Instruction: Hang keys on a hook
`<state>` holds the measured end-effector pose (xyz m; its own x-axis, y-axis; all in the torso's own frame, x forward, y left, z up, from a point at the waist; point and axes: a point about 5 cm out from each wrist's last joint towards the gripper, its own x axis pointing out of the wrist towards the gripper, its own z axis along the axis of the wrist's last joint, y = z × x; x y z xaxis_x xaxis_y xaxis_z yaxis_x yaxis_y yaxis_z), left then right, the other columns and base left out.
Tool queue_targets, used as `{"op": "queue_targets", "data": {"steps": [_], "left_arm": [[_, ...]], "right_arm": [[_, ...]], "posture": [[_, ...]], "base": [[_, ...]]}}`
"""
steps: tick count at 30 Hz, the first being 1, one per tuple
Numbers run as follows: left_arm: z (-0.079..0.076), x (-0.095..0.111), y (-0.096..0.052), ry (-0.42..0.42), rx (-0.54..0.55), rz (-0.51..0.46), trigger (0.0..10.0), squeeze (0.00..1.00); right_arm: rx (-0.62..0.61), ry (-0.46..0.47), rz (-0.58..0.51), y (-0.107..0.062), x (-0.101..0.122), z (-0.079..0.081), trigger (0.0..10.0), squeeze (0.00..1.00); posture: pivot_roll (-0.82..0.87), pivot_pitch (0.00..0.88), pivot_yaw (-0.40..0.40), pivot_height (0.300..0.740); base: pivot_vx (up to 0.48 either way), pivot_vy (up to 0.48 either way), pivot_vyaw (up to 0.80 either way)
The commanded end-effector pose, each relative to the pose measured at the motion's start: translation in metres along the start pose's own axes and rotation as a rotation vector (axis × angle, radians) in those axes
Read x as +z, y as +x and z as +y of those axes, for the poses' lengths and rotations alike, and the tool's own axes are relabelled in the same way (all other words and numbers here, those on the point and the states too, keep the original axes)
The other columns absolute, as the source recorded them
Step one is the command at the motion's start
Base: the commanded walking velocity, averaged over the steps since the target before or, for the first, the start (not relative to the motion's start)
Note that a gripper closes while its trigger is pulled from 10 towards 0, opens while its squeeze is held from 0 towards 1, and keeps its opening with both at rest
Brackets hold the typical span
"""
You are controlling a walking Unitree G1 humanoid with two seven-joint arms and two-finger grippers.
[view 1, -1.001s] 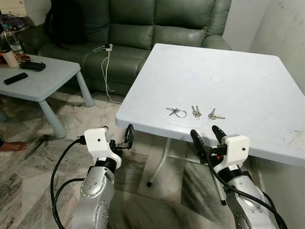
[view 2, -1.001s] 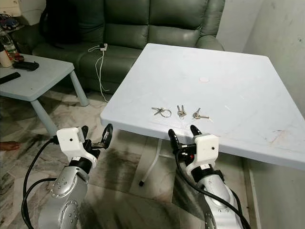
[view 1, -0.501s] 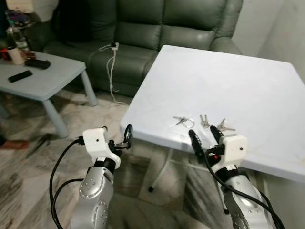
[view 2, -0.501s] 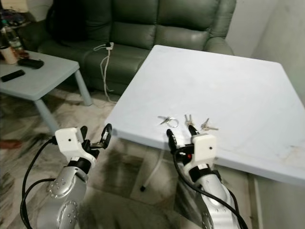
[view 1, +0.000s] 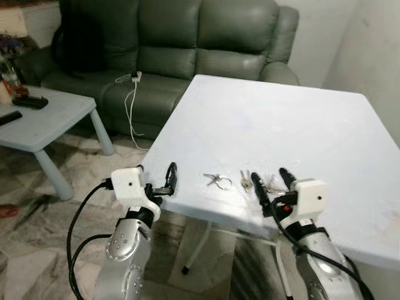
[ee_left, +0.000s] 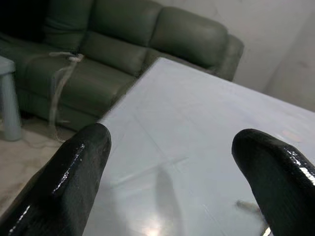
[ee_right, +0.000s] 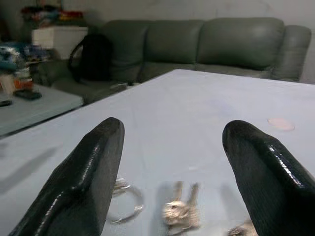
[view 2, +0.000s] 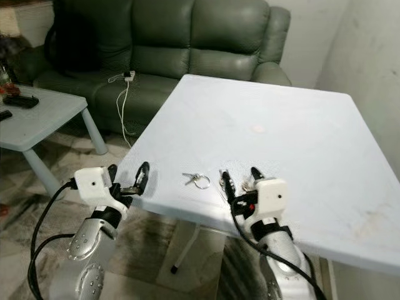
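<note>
My right gripper (view 1: 272,182) hung spread wide and empty over the table's (view 1: 300,119) near edge, above three key sets (view 1: 245,182) lying in a row. My left gripper (view 1: 166,180), also open, held nothing beside the edge.

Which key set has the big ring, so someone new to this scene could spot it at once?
Start at the large white table in front of the green sofa and go to its near edge. Three key sets lie there in a row; the ringed set is nearest the left gripper, with a wide open wire loop.
</note>
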<state>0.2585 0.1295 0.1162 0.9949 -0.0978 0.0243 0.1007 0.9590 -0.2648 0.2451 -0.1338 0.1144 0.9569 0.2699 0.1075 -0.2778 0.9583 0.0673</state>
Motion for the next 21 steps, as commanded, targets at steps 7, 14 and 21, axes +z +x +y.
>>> {"op": "queue_targets", "data": {"steps": [7,14,21], "left_arm": [[-0.0124,0.001,0.0006,-0.012,-0.035,-0.01,10.0,0.0],[-0.0133,-0.0003,-0.0014,-0.009,-0.04,-0.008,10.0,0.0],[-0.0117,-0.0031,-0.0048,0.01,-0.05,-0.003,10.0,0.0]], "right_arm": [[-0.016,-0.006,0.017,-0.0042,-0.0014,-0.0089,10.0,0.0],[0.014,0.03,0.01,-0.0051,-0.0003,-0.0077,10.0,1.0],[0.03,0.014,0.014,-0.0057,0.0003,-0.01,10.0,1.0]], "posture": [[-0.02,0.0,-0.063,0.74],[-0.02,0.0,-0.067,0.74],[-0.02,0.0,-0.07,0.74]], "base": [[0.0,0.0,0.0],[0.0,0.0,0.0],[0.0,0.0,0.0]]}}
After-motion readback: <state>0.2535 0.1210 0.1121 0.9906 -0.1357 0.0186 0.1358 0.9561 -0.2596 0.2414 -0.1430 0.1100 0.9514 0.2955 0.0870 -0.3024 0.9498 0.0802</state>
